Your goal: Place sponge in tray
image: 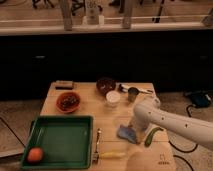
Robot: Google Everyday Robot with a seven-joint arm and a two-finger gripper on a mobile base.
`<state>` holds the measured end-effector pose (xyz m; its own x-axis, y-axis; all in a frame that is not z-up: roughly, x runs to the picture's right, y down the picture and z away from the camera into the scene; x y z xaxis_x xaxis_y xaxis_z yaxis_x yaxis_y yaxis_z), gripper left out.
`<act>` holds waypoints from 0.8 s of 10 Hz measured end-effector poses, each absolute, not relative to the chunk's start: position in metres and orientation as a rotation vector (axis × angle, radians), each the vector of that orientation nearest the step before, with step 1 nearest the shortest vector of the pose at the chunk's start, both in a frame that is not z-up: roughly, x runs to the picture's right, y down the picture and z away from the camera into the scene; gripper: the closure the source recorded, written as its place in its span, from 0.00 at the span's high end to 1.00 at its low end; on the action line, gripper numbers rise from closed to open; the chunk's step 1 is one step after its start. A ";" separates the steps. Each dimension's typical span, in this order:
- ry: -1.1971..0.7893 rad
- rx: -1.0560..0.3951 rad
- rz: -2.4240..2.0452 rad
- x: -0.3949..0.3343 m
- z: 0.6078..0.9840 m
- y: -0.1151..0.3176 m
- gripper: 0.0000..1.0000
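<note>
Right of the tray (pixel 65 141), the end effector (pixel 135 126) angles down over the sponge (pixel 125 134), its grip indiscernible.

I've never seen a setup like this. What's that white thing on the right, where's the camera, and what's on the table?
The white tube is a robot's arm, reaching in from the right. One camera looks down on the wooden table; where it's mounted isn't known. The arm's claw is down at a blue sponge, right of the green tray. Also there: a red bowl, a dark bowl, a white cup, a metal cup. Whether the claw grips the sponge can't be seen.
</note>
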<state>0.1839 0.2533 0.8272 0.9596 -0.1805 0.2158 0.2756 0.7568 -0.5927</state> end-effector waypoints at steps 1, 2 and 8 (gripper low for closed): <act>-0.149 -0.665 -0.252 0.183 0.827 0.252 0.19; -0.150 -0.666 -0.252 0.184 0.826 0.251 0.11; -0.130 -0.651 -0.273 0.188 0.803 0.233 0.00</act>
<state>0.1881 0.2333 0.8032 0.9562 -0.2098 0.2042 0.2908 0.7611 -0.5798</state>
